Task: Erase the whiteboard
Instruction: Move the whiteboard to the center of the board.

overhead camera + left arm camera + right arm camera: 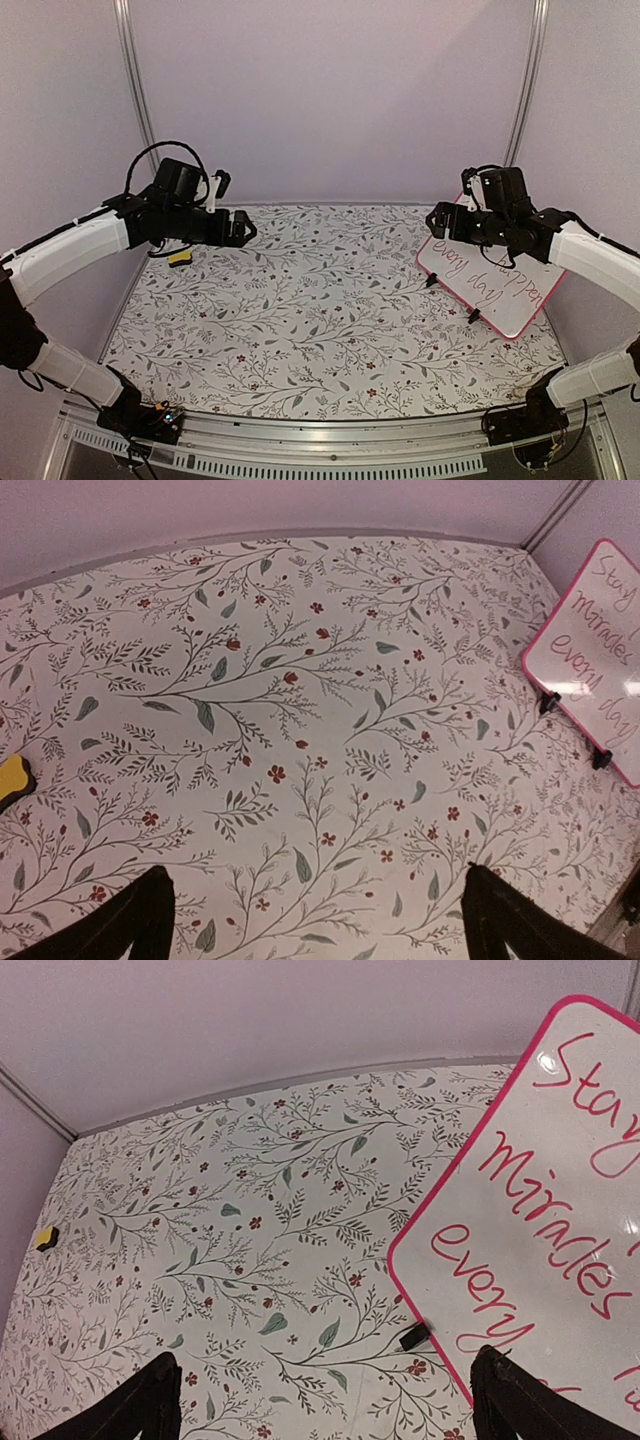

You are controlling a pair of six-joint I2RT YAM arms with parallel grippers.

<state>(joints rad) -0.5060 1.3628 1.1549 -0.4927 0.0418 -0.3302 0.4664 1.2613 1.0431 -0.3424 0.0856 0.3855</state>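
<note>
The whiteboard [497, 282] with a pink-red frame, two black clip feet and red handwriting stands tilted at the right of the table. It also shows in the left wrist view [596, 655] and the right wrist view [540, 1210]. My right gripper [437, 222] is open and empty, held above the board's left part; in its wrist view [325, 1400] the right finger overlaps the board's lower edge. My left gripper [246, 229] is open and empty, held above the far left of the table, with only the floral cloth between its fingers in the left wrist view [315, 920].
A small yellow object [180, 257] lies at the far left of the table beneath the left arm, also seen in the left wrist view [14, 777] and the right wrist view [46, 1237]. The floral cloth [320, 320] covers the table. Walls close in on three sides.
</note>
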